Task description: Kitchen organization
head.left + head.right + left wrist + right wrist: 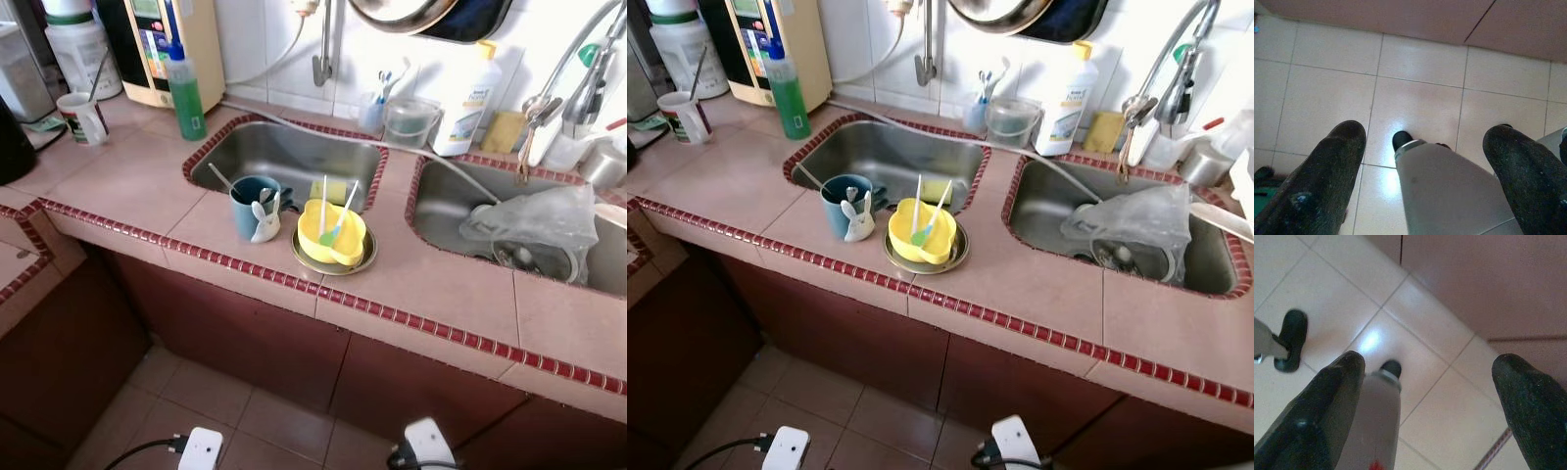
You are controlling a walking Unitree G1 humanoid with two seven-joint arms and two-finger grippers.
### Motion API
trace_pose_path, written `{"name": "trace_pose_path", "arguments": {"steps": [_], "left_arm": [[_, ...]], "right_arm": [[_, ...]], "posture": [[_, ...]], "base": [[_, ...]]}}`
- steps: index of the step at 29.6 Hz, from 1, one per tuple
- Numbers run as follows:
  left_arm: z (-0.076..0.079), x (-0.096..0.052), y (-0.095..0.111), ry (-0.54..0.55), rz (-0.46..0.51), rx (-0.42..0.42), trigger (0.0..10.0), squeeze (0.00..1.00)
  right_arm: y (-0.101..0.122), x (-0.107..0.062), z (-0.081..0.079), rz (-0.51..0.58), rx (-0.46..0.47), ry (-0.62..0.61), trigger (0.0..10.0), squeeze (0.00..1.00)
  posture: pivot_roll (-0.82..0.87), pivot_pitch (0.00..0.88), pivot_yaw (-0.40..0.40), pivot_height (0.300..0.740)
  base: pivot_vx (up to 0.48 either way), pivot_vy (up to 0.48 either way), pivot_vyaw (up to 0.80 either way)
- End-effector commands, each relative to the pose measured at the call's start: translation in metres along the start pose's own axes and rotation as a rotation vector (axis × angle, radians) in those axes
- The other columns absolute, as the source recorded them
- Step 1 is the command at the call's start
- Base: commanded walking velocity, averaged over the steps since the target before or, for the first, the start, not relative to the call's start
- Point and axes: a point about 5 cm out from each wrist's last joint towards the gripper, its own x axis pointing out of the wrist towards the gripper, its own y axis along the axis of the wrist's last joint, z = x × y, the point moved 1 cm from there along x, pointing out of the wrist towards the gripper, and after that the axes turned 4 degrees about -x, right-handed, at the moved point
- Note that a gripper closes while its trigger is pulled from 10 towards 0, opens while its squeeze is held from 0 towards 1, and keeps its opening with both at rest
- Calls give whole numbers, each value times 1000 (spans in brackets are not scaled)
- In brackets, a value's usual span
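Right now both arms hang idle, so start there. Your left gripper [1422, 181] points down at the floor tiles [1415, 98] w/ fingers spread wide and nothing between them; the robot's own leg and foot show in the gap. Your right gripper [1425, 411] is the same: fingers apart, empty, aimed at the floor beside the dark red cabinet front [1488, 279].

Moving out and up, the bench [127, 181] sits well above and ahead of both grippers. Near its front edge, in front of the left sink's right part, a yellow bowl [331, 235] rests on a metal plate [333, 262], w/ utensils standing in it, handles tilted up and toward the far side. Just left of it, close together, a blue mug [251, 204] w/ a spoon and a small white rabbit figure [265, 225]. Left sink [289, 152] lies behind the mug; a yellow sponge [333, 188] lies inside it, just behind the bowl. Right sink [460, 211] holds a crumpled plastic bag [534, 223].

Far side: green soap bottle [183, 93], white detergent bottle [468, 98], clear container [411, 122]. Far left: white cup [83, 117].

My read: bowl and mug sit roughly centre, a bit left of your midline, so the left arm looks slightly nearer the mug and either arm could take the bowl. Both need a full raise from floor-pointing to bench height first; approach from above, since the handles stick up.
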Motion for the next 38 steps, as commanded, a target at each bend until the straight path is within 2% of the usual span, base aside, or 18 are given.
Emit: {"name": "trace_pose_path", "arguments": {"steps": [1,2,3,4,5,6,7,8,9,10,11,12,17,22,25,28,33,38], "left_arm": [[3,0,-1,-17,-5,3,10000,0],[3,0,-1,-17,-5,3,10000,0],[4,1,0,-31,-4,24,10000,0],[4,1,0,-31,-4,24,10000,0],[6,1,3,-54,4,41,10000,0],[8,2,5,-87,14,65,10000,1000],[9,2,6,-98,17,74,10000,1000],[8,2,8,-100,22,72,10000,1000],[6,2,11,-96,31,55,10000,1000],[6,2,11,-96,31,55,10000,1000],[2,2,15,-74,53,33,10000,867],[-2,2,19,-45,77,22,10000,0],[-7,0,33,-48,197,-35,10000,0],[-7,-8,51,-137,353,86,10000,0],[-6,-13,64,-203,436,142,10000,0],[-3,-17,74,-265,490,177,10000,0],[2,-33,96,-373,620,336,10000,0],[4,-54,117,-486,715,424,10000,0]], "right_arm": [[0,0,3,0,-3,-8,10000,0],[0,0,3,0,-3,-8,10000,0],[-1,-1,3,0,-10,-4,10000,212],[-1,-1,3,0,-10,-4,10000,212],[0,-1,2,8,-15,4,10000,1000],[0,-1,3,10,-33,5,10000,1000],[-1,-1,3,4,-35,12,10000,1000],[-1,-1,3,3,-30,21,10000,753],[0,-1,4,4,-12,34,10000,0],[0,-1,4,4,-12,34,10000,0],[1,-1,6,16,-4,28,10000,0],[4,-1,9,32,-4,14,10000,0],[25,-1,16,137,12,29,10000,0],[61,-4,14,342,-34,164,10000,0],[77,-10,3,445,-191,315,10000,0],[85,-14,-2,497,-254,402,10000,0],[106,-25,-3,603,-287,553,10000,0],[129,-44,-1,702,-308,713,10000,0]], "posture": [[-10,0,-32,740],[-10,0,-32,740],[-10,0,-38,740],[-10,0,-38,740],[-7,0,-44,740],[1,8,-51,740],[3,10,-53,740],[10,15,-59,740],[17,18,-63,740],[17,18,-63,740],[20,22,-66,740],[21,26,-67,740],[21,35,-70,740],[31,65,-68,740],[35,76,-65,740],[38,80,-64,740],[52,89,-67,740],[56,92,-69,740]], "base": [[0,0,0],[0,0,0],[0,0,0],[0,0,0],[0,0,0],[0,0,0],[0,0,0],[0,0,0],[0,0,0],[0,0,0],[0,0,0],[0,0,0],[0,0,0],[0,0,0],[0,0,0],[0,0,0],[0,0,0],[0,0,0]]}}
